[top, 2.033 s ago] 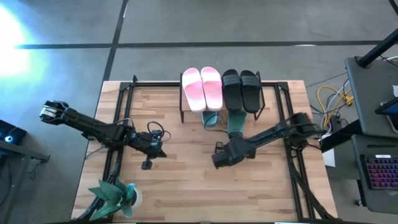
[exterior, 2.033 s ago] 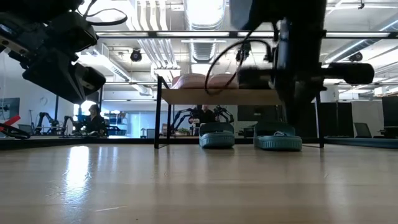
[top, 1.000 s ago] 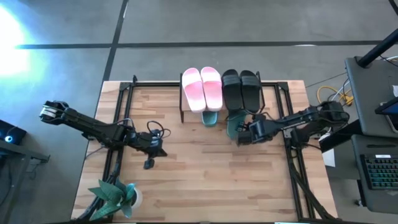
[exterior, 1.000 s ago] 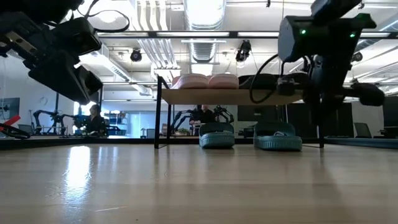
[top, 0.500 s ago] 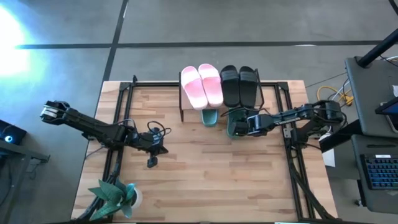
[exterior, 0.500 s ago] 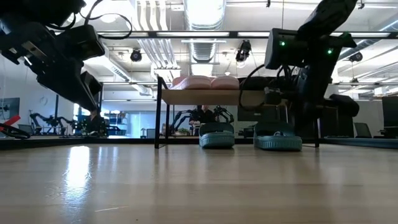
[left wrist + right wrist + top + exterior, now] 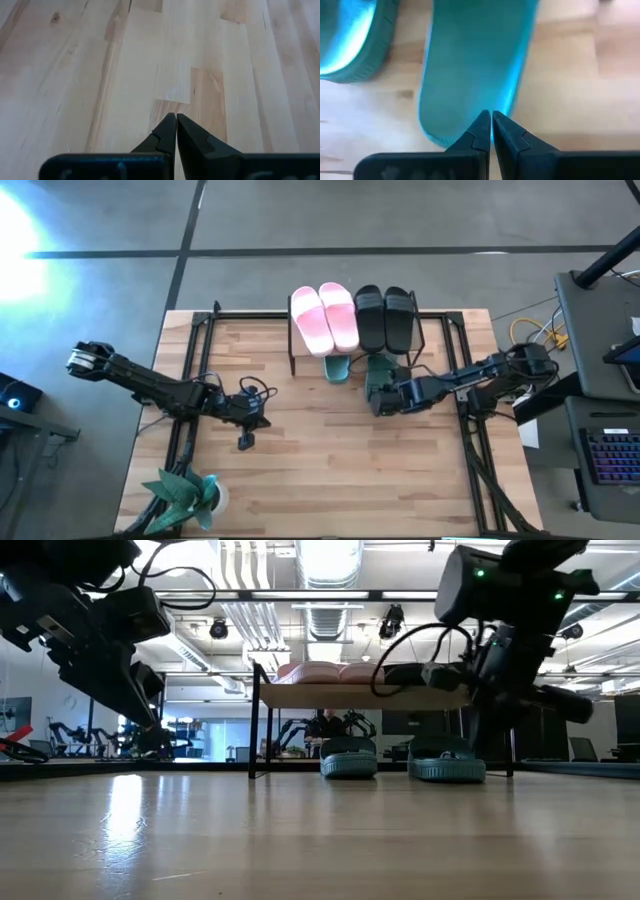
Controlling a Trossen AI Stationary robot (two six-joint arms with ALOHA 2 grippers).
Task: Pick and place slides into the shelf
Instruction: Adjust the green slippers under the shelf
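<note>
On top of the shelf (image 7: 355, 343) lie a pink pair (image 7: 324, 318) and a black pair (image 7: 385, 318) of slides. Two green slides rest soles down on the table under it, heels sticking out toward the near edge: one on the left (image 7: 338, 368), one on the right (image 7: 379, 368). My right gripper (image 7: 491, 120) is shut, slanting down at the heel end (image 7: 470, 115) of the right green slide. My left gripper (image 7: 176, 122) is shut above bare table at the left, also seen from above (image 7: 244, 441). My right gripper's shut fingertips stand at the heel end (image 7: 505, 107) of the right green slide, coming slanting down from the table's right. Whether they touch the slide I cannot tell. The slide lies flat on the table.
A green plant (image 7: 185, 494) stands at the near left corner. Black frame rails (image 7: 462, 370) run along the table's left and right sides. Bare wood (image 7: 320, 470) spreads across the table's middle and near part.
My right gripper, shut throughout, has gone toward the far edge up to the right green slide's heel, then drawn back a little toward the near edge while its wrist rolled.
</note>
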